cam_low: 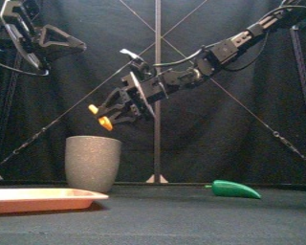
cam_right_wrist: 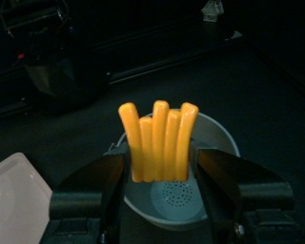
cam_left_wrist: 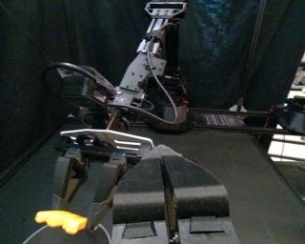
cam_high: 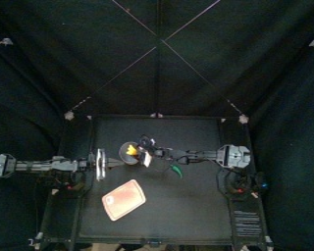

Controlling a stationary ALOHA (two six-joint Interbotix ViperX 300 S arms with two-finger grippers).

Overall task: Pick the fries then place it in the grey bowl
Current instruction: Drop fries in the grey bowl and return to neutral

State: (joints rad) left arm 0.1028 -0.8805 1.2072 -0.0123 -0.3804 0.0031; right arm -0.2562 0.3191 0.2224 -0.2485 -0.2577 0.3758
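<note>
My right gripper [cam_low: 114,109] is shut on the yellow-orange fries [cam_low: 102,118] and holds them in the air just above the tall grey speckled cup [cam_low: 95,164]. The right wrist view shows the fries [cam_right_wrist: 158,140] clamped upright between the two jaws, with the cup's open mouth [cam_right_wrist: 183,194] directly beneath. From above, the fries [cam_high: 127,150] sit left of the table's middle, at the end of the right arm that reaches across. My left gripper [cam_high: 99,160] rests at the table's left side, raised and holding nothing.
A flat pink tray [cam_high: 123,199] lies near the front, left of centre, in front of the cup. A green toy [cam_low: 232,189] lies on the table to the cup's right.
</note>
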